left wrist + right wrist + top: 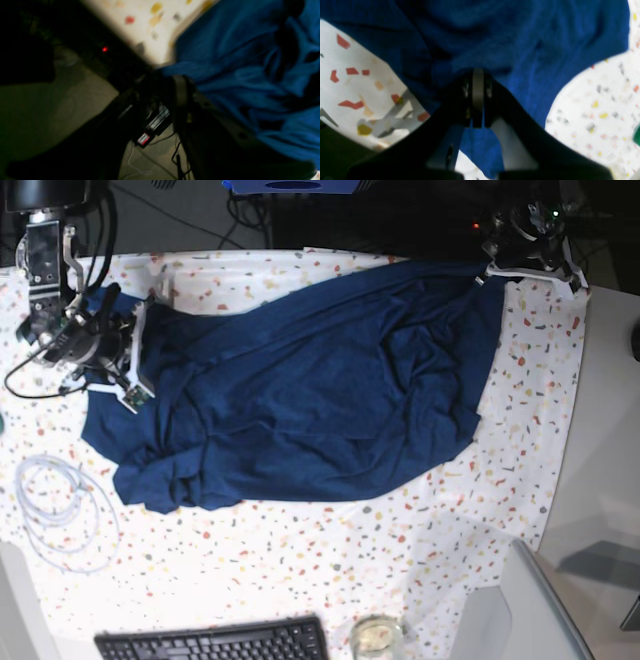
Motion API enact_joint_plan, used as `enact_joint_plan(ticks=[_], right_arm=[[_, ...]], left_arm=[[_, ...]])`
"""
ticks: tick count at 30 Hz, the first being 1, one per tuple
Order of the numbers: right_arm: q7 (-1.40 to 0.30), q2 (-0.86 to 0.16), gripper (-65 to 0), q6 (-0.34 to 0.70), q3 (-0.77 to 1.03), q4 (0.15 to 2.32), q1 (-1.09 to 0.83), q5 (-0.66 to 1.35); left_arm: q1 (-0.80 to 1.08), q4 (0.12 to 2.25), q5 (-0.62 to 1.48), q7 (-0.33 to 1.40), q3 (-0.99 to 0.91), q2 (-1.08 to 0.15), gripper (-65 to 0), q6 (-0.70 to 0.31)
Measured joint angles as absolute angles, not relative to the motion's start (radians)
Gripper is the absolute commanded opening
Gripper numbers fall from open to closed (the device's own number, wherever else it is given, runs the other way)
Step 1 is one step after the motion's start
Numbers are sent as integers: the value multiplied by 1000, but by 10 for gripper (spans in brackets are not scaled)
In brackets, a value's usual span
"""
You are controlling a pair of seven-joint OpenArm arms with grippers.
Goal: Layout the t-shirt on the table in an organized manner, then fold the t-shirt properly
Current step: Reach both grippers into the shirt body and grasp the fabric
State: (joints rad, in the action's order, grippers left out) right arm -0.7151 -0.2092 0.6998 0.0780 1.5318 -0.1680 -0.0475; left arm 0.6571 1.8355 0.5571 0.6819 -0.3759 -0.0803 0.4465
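Note:
The navy-blue t-shirt (320, 380) lies spread but wrinkled across the speckled table (420, 540), with a bunched fold at its lower left. My right gripper (138, 348) sits at the shirt's left edge. In the right wrist view its fingers (477, 75) are pressed together, with blue t-shirt (510, 37) gathered around the tips. My left gripper (505, 262) hovers at the shirt's far right corner by the table's back edge. In the dark, blurred left wrist view the left gripper (162, 82) has a gap between its fingers, and the t-shirt (237, 62) lies just beside them.
A coiled white cable (60, 500) lies at the front left. A black keyboard (215, 642) and a glass jar (375, 635) sit at the front edge. A plain grey surface (610, 430) borders the table on the right. A green object (637, 135) shows at the right wrist view's edge.

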Motion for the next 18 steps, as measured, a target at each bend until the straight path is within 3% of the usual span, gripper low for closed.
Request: enact_joint_plan(ticks=[7,14,18], right_arm=[[-706,-196,-642,699,87,1355,-79,-52],[-709,-199,-642,699,88,1328,-49,-50],[-706,-199,-642,628,87,1270,4,-49]], left_arm=[[694,1843,559,678,-380,-53,-474,442],[754,1860,560,680,-382,-54,-481,443],[766,1966,559,671,-383,-54,-482,442]])
